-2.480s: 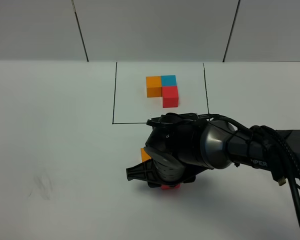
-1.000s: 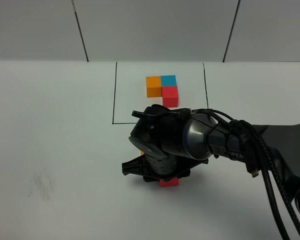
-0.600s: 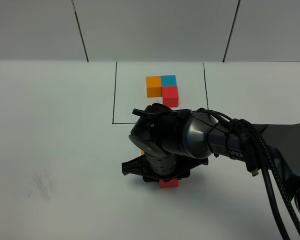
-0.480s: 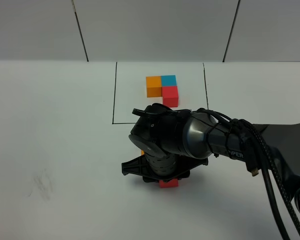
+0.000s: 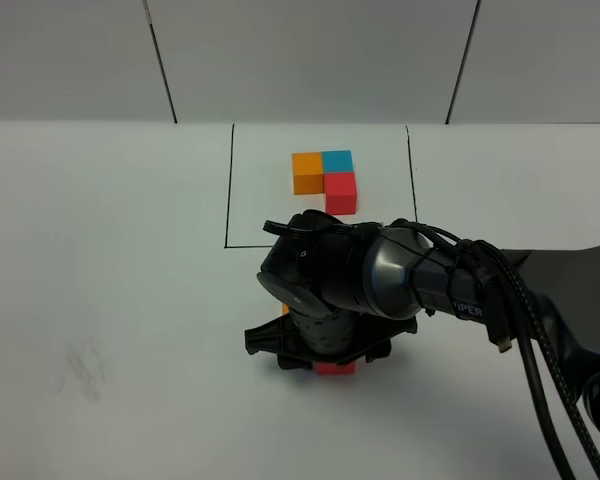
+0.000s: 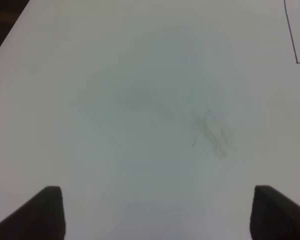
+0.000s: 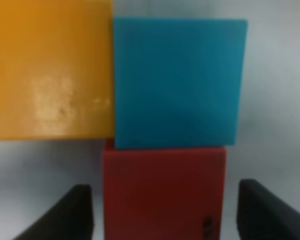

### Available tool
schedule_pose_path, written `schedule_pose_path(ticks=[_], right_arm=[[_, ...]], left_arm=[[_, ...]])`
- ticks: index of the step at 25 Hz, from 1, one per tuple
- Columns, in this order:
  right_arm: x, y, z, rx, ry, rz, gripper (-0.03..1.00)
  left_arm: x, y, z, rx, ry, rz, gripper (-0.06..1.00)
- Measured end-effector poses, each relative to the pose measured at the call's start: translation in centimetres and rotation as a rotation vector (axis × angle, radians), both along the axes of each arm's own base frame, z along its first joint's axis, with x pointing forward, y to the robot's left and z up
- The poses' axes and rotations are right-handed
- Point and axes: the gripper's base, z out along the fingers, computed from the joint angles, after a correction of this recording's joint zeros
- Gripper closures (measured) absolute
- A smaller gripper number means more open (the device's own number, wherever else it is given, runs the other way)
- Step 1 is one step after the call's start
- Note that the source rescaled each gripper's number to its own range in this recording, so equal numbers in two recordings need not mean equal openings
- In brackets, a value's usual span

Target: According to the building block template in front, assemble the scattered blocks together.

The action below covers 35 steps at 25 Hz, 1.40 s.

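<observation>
While the right gripper [image 7: 162, 210] stands over the scattered blocks, its two dark fingertips [image 7: 65, 212] sit apart, one on either side of the red cube [image 7: 162, 192], with a clear gap between each tip and the cube; nothing is held. In the right wrist view three loose cubes are counted: one red cube, one blue cube [image 7: 177, 82] and one orange cube [image 7: 50, 70]. The blue cube touches the red cube along one face, and the orange cube touches the blue cube along the adjoining face, forming an L. A small black mark shows on the red cube near one corner.

From the exterior high view, the right arm [image 5: 350, 285] covers most of this group: only a sliver of the red cube [image 5: 334, 368] and a thin edge of the orange cube [image 5: 284, 311] remain visible, and the blue cube is hidden.

Beyond the red cube, the building block template [image 5: 325, 180] lies inside a thin black drawn rectangle [image 5: 227, 185] on the white table [image 5: 100, 250]; it counts three cubes, orange, blue and red, joined in an L.

The left gripper [image 6: 157, 212] shows two dark fingertips [image 6: 45, 212] set wide apart over bare table, holding nothing. Faint grey smudges [image 6: 212, 132] mark the surface there.
</observation>
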Motion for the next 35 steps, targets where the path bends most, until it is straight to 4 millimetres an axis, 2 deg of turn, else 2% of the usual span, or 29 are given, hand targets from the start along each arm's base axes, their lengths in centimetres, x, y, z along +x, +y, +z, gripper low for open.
schedule_pose_path(ticks=[6, 9, 11, 13, 16, 18, 20, 24, 29, 32, 35], right_arm=[[-0.1, -0.3, 0.4, -0.041, 0.018, 0.018, 0.23], [-0.1, -0.2, 1.6, -0.072, 0.038, 0.019, 0.15], [-0.4, 0.3, 2.8, -0.091, 0.043, 0.044, 0.14], [-0.7, 1.0, 4.6, -0.108, 0.021, 0.097, 0.13], [-0.4, 2.0, 9.0, -0.088, -0.120, 0.183, 0.13], [0.2, 1.6, 12.2, -0.105, -0.245, 0.231, 0.13], [1.1, 0.4, 15.6, -0.157, -0.382, 0.272, 0.13], [2.9, -4.1, 23.1, -0.253, -0.586, 0.313, 0.13], [4.2, -13.6, 31.9, -0.365, -0.724, 0.264, 0.13], [3.4, -20.0, 35.7, -0.406, -0.764, 0.171, 0.13], [1.0, -26.0, 38.4, -0.412, -0.771, 0.080, 0.13]], left_arm=[[0.0, 0.0, 0.0, 0.000, 0.000, 0.000, 0.30], [0.0, 0.0, 0.0, 0.000, 0.000, 0.000, 0.30], [0.0, 0.0, 0.0, 0.000, 0.000, 0.000, 0.30], [0.0, 0.0, 0.0, 0.000, 0.000, 0.000, 0.30], [0.0, 0.0, 0.0, 0.000, 0.000, 0.000, 0.30], [0.0, 0.0, 0.0, 0.000, 0.000, 0.000, 0.30], [0.0, 0.0, 0.0, 0.000, 0.000, 0.000, 0.30], [0.0, 0.0, 0.0, 0.000, 0.000, 0.000, 0.30], [0.0, 0.0, 0.0, 0.000, 0.000, 0.000, 0.30], [0.0, 0.0, 0.0, 0.000, 0.000, 0.000, 0.30], [0.0, 0.0, 0.0, 0.000, 0.000, 0.000, 0.30]])
